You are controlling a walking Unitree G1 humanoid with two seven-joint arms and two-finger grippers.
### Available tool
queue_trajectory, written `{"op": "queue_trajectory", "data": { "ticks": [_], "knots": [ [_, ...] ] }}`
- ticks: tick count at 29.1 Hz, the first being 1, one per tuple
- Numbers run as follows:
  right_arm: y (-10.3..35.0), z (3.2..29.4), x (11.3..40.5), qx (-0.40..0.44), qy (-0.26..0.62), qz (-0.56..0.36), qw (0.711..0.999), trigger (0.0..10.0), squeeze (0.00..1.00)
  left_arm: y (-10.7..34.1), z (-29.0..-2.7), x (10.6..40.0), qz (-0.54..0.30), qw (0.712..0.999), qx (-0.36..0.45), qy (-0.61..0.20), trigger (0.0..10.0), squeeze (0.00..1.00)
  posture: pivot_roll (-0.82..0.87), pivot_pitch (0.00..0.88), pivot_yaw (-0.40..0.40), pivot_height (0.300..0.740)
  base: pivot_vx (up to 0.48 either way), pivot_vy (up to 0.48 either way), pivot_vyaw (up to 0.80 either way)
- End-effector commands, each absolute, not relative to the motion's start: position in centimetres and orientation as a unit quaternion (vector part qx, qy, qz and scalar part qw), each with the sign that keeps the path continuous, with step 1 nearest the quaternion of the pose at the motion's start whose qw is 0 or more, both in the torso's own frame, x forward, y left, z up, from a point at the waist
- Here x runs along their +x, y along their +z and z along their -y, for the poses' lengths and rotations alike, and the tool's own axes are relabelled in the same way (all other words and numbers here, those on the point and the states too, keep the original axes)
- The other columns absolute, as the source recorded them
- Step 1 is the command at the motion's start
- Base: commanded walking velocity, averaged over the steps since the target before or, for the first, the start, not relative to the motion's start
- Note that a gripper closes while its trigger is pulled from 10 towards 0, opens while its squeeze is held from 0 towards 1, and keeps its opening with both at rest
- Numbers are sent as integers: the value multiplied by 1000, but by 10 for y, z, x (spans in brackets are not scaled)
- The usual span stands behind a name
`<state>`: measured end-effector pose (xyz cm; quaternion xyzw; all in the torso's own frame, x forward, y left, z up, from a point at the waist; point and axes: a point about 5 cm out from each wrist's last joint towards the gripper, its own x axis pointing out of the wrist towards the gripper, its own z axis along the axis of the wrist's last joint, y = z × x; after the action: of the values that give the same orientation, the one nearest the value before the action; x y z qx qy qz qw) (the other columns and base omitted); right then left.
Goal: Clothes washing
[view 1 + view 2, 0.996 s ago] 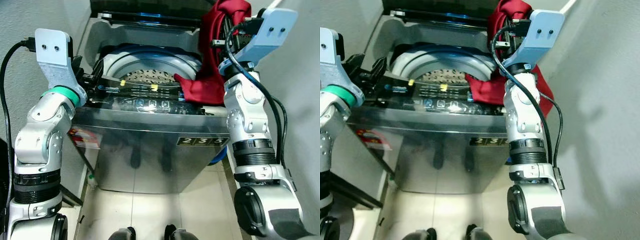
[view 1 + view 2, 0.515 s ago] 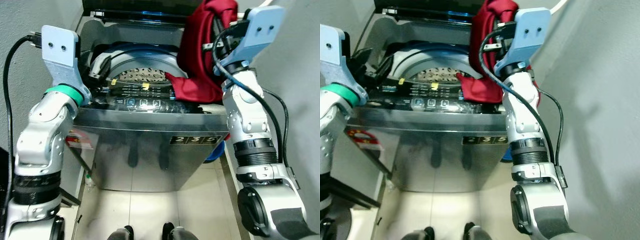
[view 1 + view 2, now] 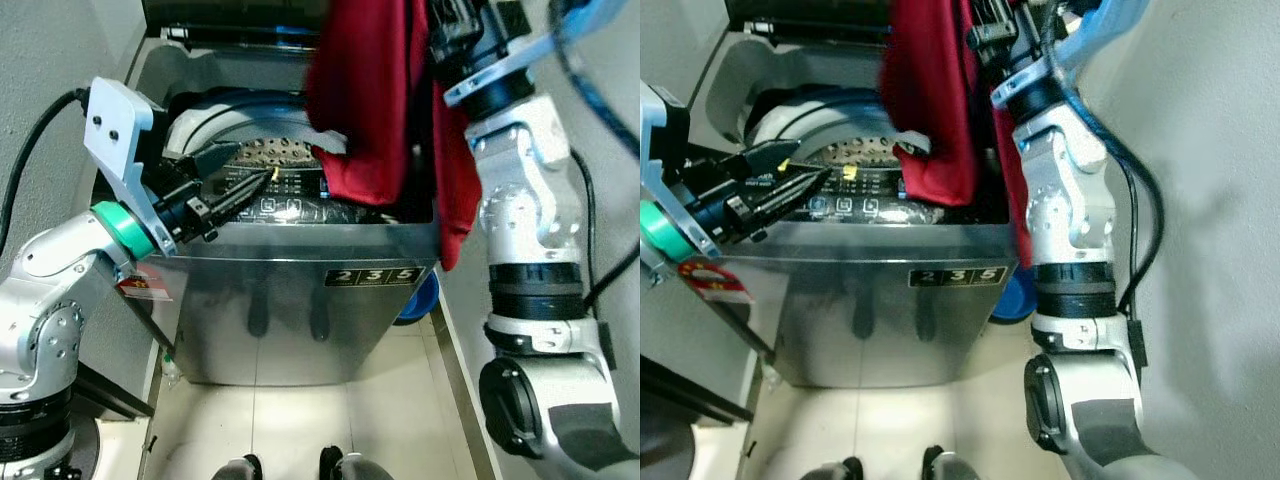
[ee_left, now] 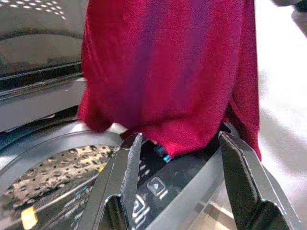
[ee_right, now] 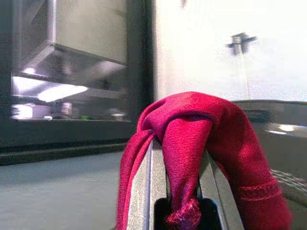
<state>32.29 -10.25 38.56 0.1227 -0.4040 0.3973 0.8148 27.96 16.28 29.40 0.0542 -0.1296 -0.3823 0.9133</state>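
A top-loading washing machine (image 3: 300,300) stands with its lid up, and its perforated metal drum (image 3: 265,155) is exposed. A red garment (image 3: 365,100) hangs over the machine's right side, its lower end draped on the rim by the control panel. My right gripper (image 5: 181,158) is raised high above the machine and shut on a bunched fold of the garment (image 5: 187,120). My left gripper (image 3: 250,170) is open over the front left of the control panel, pointing at the cloth. The cloth's hem (image 4: 168,96) hangs just beyond its fingers (image 4: 130,172).
A blue basin (image 3: 418,298) sits on the floor, wedged between the machine and the right wall (image 3: 610,200). A grey wall closes the left side. Pale floor tiles (image 3: 300,420) lie in front of the machine, with my feet at the bottom edge.
My right gripper has lifted the red garment higher and swung it left over the drum. My left gripper has come off the machine's left rim and now points toward the cloth.
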Motion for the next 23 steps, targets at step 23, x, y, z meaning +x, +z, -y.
{"op": "queue_trajectory", "data": {
  "ticks": [23],
  "knots": [
    [374, 43, 320, 125, 537, 325, 768, 10000, 0, 357, -205, 382, 245, 960, 111, -73, 10000, 0, 40, 136, -40, 740, 0, 0, 0]
  ]
}}
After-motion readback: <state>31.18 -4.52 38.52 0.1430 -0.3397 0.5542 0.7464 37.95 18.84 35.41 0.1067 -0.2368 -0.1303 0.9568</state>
